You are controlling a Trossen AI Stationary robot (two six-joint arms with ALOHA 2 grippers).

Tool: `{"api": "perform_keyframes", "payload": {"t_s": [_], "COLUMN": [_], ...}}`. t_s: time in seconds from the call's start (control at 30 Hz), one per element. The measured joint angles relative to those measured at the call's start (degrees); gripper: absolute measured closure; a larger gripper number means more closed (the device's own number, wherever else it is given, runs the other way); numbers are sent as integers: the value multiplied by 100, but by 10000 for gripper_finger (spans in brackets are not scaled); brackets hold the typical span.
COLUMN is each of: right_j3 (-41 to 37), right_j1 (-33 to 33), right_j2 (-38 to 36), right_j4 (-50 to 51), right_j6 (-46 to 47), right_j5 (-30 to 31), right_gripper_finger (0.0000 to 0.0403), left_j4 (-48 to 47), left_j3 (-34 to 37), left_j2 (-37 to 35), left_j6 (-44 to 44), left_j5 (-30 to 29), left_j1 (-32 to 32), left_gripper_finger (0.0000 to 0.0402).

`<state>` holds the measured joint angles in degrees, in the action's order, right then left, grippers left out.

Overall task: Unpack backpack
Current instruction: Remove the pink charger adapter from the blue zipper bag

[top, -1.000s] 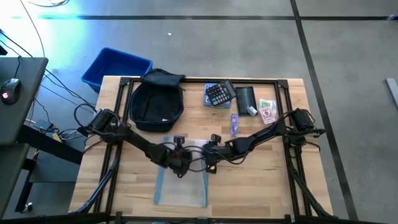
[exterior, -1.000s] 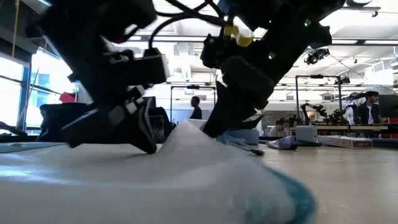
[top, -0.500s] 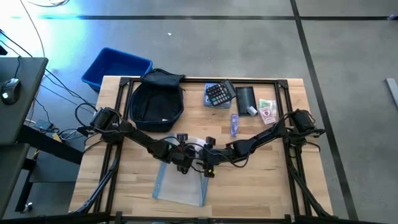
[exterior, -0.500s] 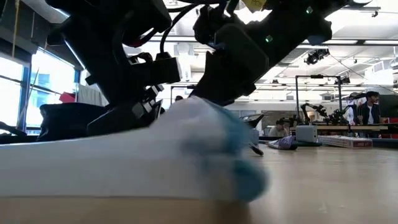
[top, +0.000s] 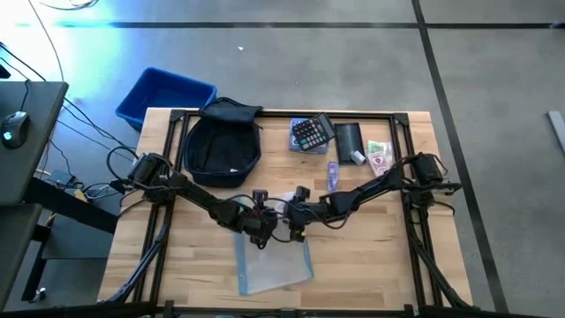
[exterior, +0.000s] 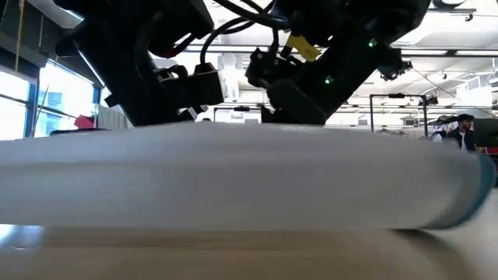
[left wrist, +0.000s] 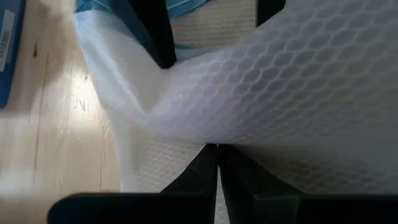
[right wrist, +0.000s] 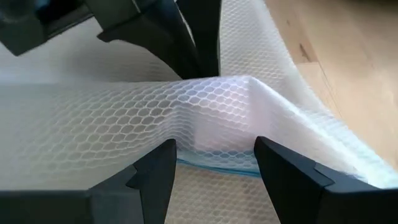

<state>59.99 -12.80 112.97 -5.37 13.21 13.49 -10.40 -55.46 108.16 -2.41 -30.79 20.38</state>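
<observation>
Navy-black fabric backpack (top: 222, 146) sits near the top left of the counter (top: 371, 265) in the high view, flap end toward the far edge, little pale logo on the near side. Nothing is touching it.

Just below it, around the centre of the frame, both arms meet over a clear mesh pouch (top: 275, 265) with blue trim, which lies toward the bottom middle of the counter. The left gripper (top: 259, 231) has its fingers clenched tight; from its own wrist view they pinch together on a fold of the white honeycomb mesh. The right gripper (top: 296, 228) is right beside it, with fingers (right wrist: 155, 171) spread apart and a raised ridge of the mesh sitting between them. Can't tell if they actually press on it.

Further out, at the upper right of the counter: a calculator (top: 311, 133), a flat black pouch (top: 350, 140), a small purple tube thing (top: 333, 175) and some paper money (top: 379, 157). A blue bin (top: 164, 94) sits on the floor off the counter's top left corner.

In the low view the pouch fills most of the frame as a white band with both arms above it.
</observation>
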Motion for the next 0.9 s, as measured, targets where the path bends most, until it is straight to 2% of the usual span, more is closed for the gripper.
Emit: {"api": "perform_keyframes", "payload": {"t_s": [0.1, 0.27, 0.33, 0.43, 0.53, 0.6, 0.77, 0.9], "right_j3": [0, 56, 120, 111, 111, 111, 107, 107], "right_j1": [26, -251, -416, -595, -636, -623, -586, -567], "right_j2": [20, -111, -165, -165, -160, -154, -154, -108], "right_j4": [18, 472, 627, 935, 1060, 1028, 630, 586], "right_j6": [-28, -322, -365, -293, -255, -254, -109, 68], "right_j5": [-621, -2028, -1938, -1249, -863, -911, -1766, -1659], "right_gripper_finger": [194, 194, 194, 194, 194, 194, 194, 194], "left_j4": [-51, -359, -335, -315, -314, -299, -263, -235], "left_j3": [2, -3, 38, 98, 120, 120, 126, 126], "left_j2": [4, 9, 9, 8, 0, 0, -2, -2], "left_j6": [-34, -313, -335, -346, -379, -424, -444, -505], "left_j5": [-147, -445, -491, -537, -542, -546, -531, -520], "left_j1": [4, -3, -2, 0, -2, -2, 2, 2], "left_gripper_finger": [401, 402, 402, 402, 402, 402, 402, 402]}}
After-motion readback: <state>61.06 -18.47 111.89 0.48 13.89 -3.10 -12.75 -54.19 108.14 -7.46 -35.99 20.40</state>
